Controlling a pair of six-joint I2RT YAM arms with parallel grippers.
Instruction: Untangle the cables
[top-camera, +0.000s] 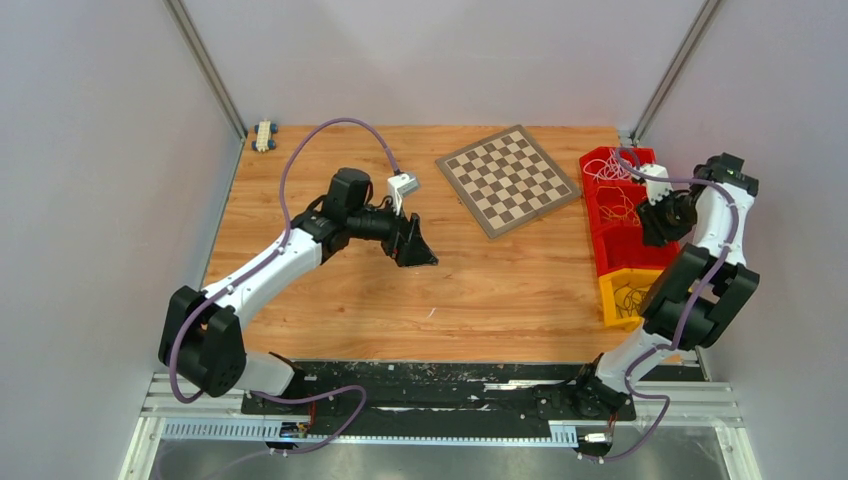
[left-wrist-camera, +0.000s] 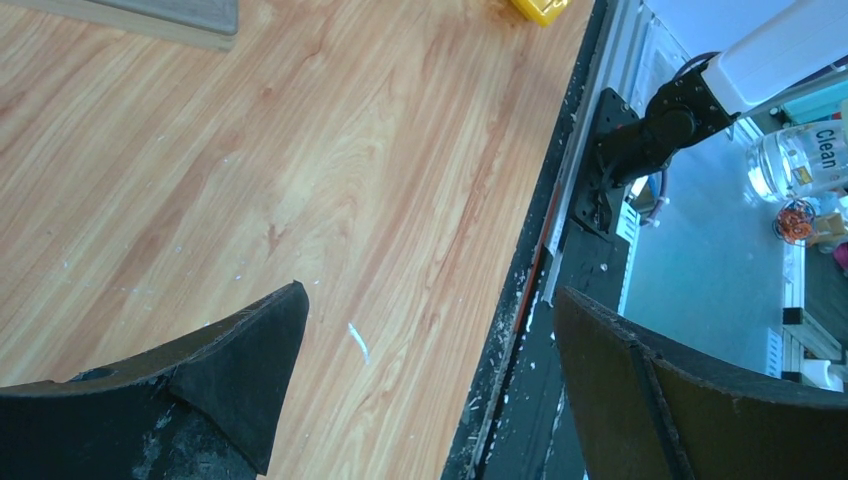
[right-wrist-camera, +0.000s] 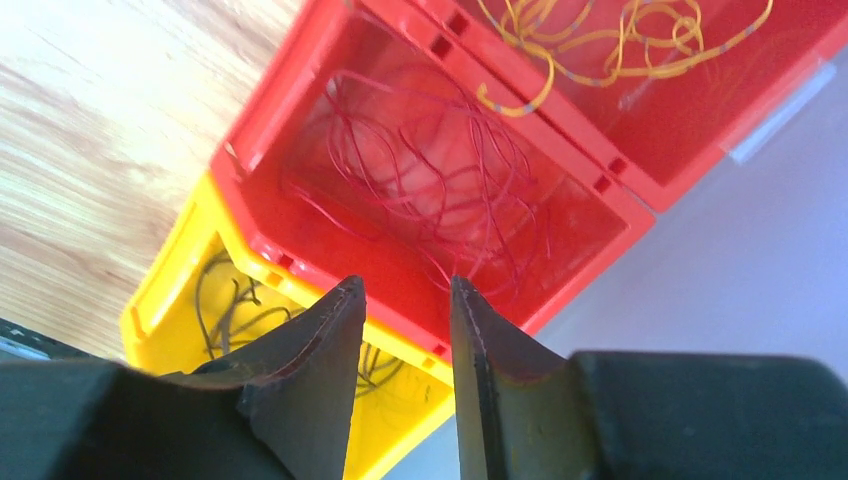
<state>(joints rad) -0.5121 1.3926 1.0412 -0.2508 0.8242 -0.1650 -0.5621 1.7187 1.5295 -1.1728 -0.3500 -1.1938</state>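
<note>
- Right pincer (right-wrist-camera: 405, 288) hovering above the red bin (right-wrist-camera: 250, 120), jaws part-open, gripping nothing (red cables (right-wrist-camera: 420, 175) lying inside, apparently colour-sorted).
- Left pincer (left-wrist-camera: 428, 293) idling wide open, empty, far from that bin.

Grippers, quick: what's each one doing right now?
Left gripper: wide open, empty, over the table.
Right gripper: partly open, empty, above the red cables.
</note>
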